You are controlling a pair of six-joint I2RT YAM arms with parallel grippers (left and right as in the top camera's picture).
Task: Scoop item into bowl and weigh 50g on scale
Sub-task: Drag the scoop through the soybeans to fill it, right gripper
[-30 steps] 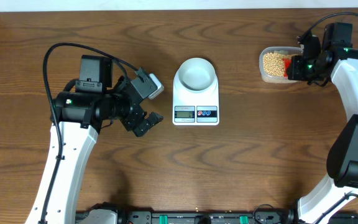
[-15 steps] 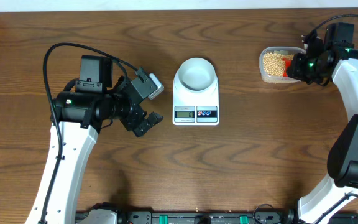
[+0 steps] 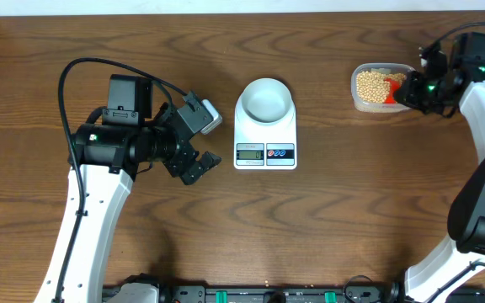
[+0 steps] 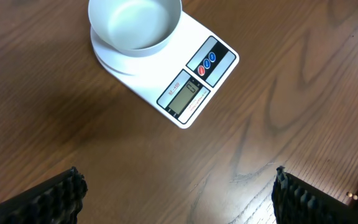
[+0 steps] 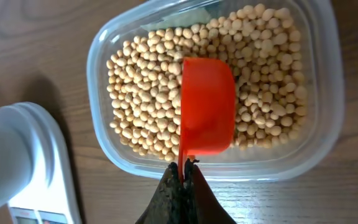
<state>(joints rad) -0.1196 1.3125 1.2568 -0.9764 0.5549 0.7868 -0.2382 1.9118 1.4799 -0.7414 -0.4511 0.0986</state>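
Pinching the red scoop (image 5: 208,106) by its handle, the right tool (image 5: 182,177) holds it over beans (image 5: 145,81) in the tub (image 5: 325,74). The left tool (image 4: 179,196) gapes apart, with the bowl (image 4: 135,22) on the scale (image 4: 194,93) ahead.

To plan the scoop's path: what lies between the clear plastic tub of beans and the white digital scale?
Only bare brown wooden table lies between the clear plastic tub and the white rectangular scale, as the overhead view shows.
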